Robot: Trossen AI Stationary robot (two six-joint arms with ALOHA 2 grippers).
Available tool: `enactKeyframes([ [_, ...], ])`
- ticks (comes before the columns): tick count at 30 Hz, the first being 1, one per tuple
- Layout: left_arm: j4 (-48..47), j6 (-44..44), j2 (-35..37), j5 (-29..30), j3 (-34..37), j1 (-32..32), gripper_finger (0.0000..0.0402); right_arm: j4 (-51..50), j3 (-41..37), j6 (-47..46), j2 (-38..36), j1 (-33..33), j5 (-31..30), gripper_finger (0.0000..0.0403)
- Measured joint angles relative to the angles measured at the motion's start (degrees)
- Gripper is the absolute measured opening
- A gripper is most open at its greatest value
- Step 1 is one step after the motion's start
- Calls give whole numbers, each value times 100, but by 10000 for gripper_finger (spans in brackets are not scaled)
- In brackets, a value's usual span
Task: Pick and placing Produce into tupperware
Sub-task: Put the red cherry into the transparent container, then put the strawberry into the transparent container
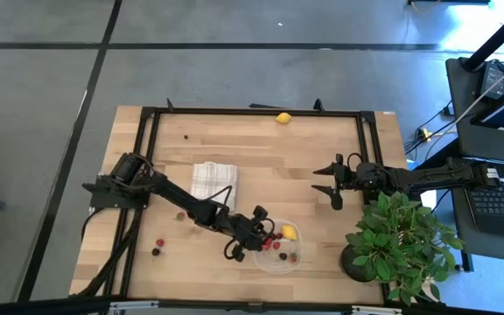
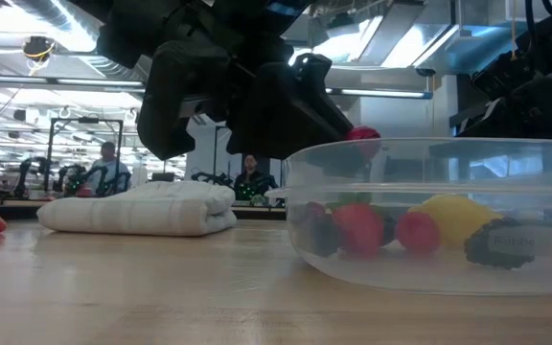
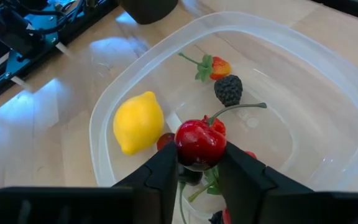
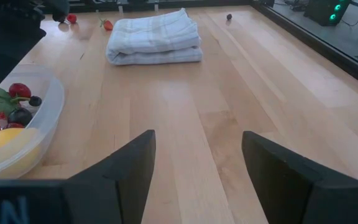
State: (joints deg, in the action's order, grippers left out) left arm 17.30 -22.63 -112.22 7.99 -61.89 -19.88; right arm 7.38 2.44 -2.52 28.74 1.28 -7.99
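The clear tupperware (image 1: 278, 254) (image 2: 429, 216) sits near the table's near edge. It holds a yellow lemon (image 3: 138, 121), a strawberry (image 3: 216, 66), a blackberry (image 3: 229, 91) and other berries. My left gripper (image 1: 261, 231) (image 3: 199, 160) hangs over the tupperware's left part, shut on a red cherry (image 3: 201, 142). A second lemon (image 1: 283, 117) lies at the far edge. Loose berries (image 1: 158, 247) rest on the table near the left. My right gripper (image 1: 332, 185) (image 4: 197, 162) is open and waits above bare wood, to the right of centre. My left gripper pinches the cherry's round body (image 3: 191, 152) between its two fingertips (image 3: 165, 171), coming from above and slanting down into the tupperware. The cherry is lifted clear, just above the rim (image 2: 362, 135), over the berries inside. Its stem (image 3: 238, 109) sticks out away from the fingers.
A folded checked cloth (image 1: 213, 179) (image 4: 154, 36) lies left of centre. A leafy potted plant (image 1: 399, 245) stands at the near right corner, close to the right arm. A black frame (image 1: 252, 111) borders the table. One dark berry (image 1: 186, 136) lies far left.
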Motion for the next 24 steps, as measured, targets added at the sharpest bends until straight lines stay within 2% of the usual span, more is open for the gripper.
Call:
enactKeyframes([
  [13, -2, -2, 4, 2, 0, -2, 167, 0, 0, 2, 1, -2, 0, 241],
  [18, -108, 5, 139, 62, 2, -75, 174, 0, 0, 1, 1, -1, 0, 241],
  [20, -380, 199, 344, 192, 2, -139, 174, 0, 0, 2, 1, -1, 0, 241],
  [24, -1492, 1246, 913, 694, 0, -237, 174, 0, 0, 2, 0, -1, -2, 241],
])
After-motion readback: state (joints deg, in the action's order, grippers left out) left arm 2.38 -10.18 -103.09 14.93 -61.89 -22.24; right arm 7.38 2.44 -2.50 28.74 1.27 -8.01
